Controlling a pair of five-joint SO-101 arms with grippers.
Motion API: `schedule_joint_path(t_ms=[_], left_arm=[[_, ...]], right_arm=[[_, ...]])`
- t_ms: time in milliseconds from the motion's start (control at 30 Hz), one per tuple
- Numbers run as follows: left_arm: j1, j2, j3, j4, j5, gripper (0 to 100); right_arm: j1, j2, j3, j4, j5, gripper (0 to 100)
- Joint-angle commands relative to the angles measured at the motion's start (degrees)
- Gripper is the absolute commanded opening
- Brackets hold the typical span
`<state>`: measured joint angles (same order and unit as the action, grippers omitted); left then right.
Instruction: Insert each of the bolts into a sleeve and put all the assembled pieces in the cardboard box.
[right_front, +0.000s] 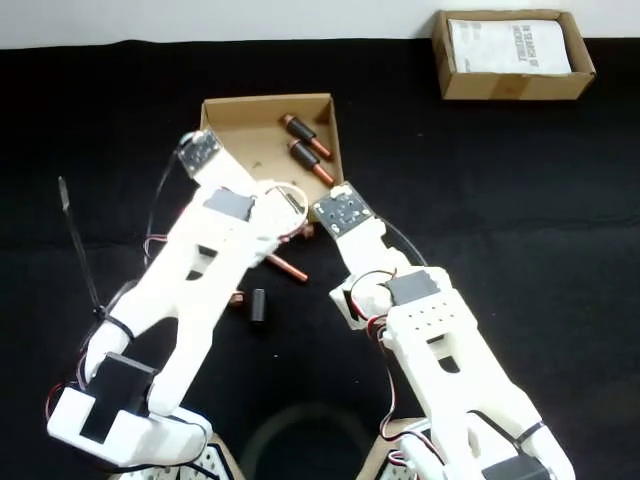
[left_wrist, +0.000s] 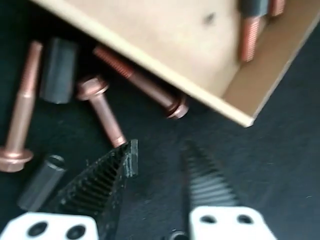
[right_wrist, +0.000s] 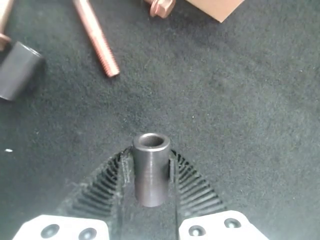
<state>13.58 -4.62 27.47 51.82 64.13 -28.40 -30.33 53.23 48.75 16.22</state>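
My right gripper (right_wrist: 150, 161) is shut on a dark sleeve (right_wrist: 151, 172), held upright just above the black table. My left gripper (left_wrist: 160, 157) stands open close to the near edge of the cardboard box (left_wrist: 165, 45). Ahead of it, three loose copper bolts (left_wrist: 102, 110) and two dark sleeves (left_wrist: 59, 70) lie on the table. One bolt (left_wrist: 142, 82) lies against the box wall. Inside the cardboard box (right_front: 235, 125) lie two assembled pieces (right_front: 305, 135). On the table in the high view lie a bolt (right_front: 285, 268) and a sleeve (right_front: 258, 303), between the two arms.
A second cardboard box (right_front: 515, 80) with a white sheet inside stands at the back right. A thin black cable tie (right_front: 75, 240) is fastened around the left arm. Both arms (right_front: 200, 290) (right_front: 440, 350) crowd the area in front of the box.
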Motion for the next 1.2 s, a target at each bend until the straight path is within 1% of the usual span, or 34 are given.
schedule_joint_path(t_ms=[0,133,200,400,533,833,967,1167], left_arm=[[0.84,-2.42,1.27,0.09,0.35,32],[-0.75,-2.33,2.95,-0.35,0.44,31],[-2.24,-2.24,4.18,-2.81,0.44,29],[-6.02,-2.33,9.45,-12.75,0.09,18],[-6.46,-2.33,10.77,-15.47,0.0,12],[-6.37,-2.24,10.95,-15.47,-0.09,11],[-6.29,-2.24,12.53,-15.65,-4.57,11],[-6.46,-2.24,14.2,-15.91,-5.27,11]], right_arm=[[0.4,-1.71,-0.22,-0.75,0.0,0.7],[0.48,-1.71,-0.22,-0.75,0.0,0.7],[0.48,-1.71,-0.13,-0.75,0.0,0.7],[0.66,-1.71,0.22,-3.3,0.0,0.7],[0.66,-1.71,0.22,-3.38,0.0,0.7],[0.66,-1.63,-0.13,-3.47,0.0,0.7],[0.66,-1.63,-0.13,-3.47,0.0,0.7],[0.66,-0.04,-0.48,-3.47,0.0,0.7]])
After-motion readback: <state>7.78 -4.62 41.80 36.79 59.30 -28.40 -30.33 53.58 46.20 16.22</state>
